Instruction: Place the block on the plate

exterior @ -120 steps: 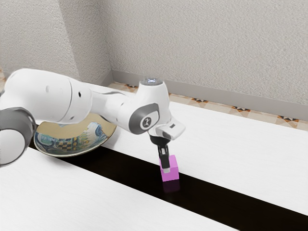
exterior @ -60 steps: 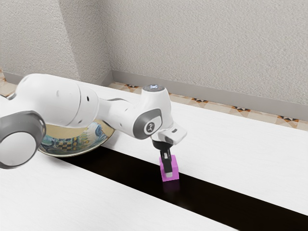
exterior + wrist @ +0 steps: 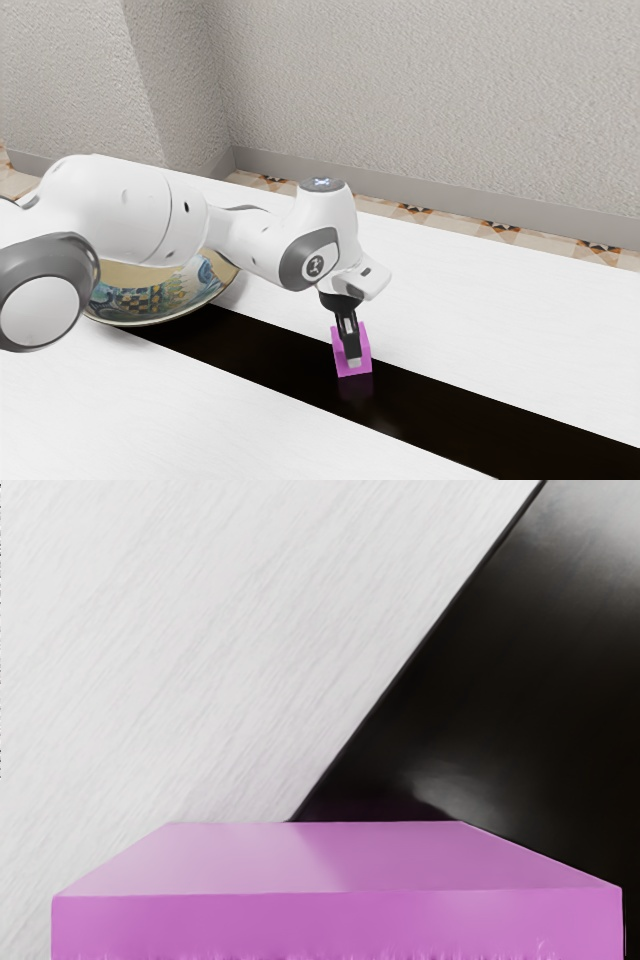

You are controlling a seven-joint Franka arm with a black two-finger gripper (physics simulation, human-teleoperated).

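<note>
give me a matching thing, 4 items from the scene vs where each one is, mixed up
Things
1. pink cube-shaped block
2. round, deep plate with a colourful pattern
3. long, glossy black strip
4. black two-finger gripper

Places
A. running across the white tabletop
B. at the end of the arm, pointing down
C. off the plate, partly hidden by the gripper
D. exterior view's left, partly behind the arm

Pairs: 1-C, 2-D, 3-A, 4-B

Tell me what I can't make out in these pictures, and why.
Plate, exterior view: back rim behind the arm.
Arm's base, exterior view: beyond the left edge.
Block, wrist view: lower part cut off by the lower edge.
Gripper, exterior view: far side hidden by its near side.
</note>
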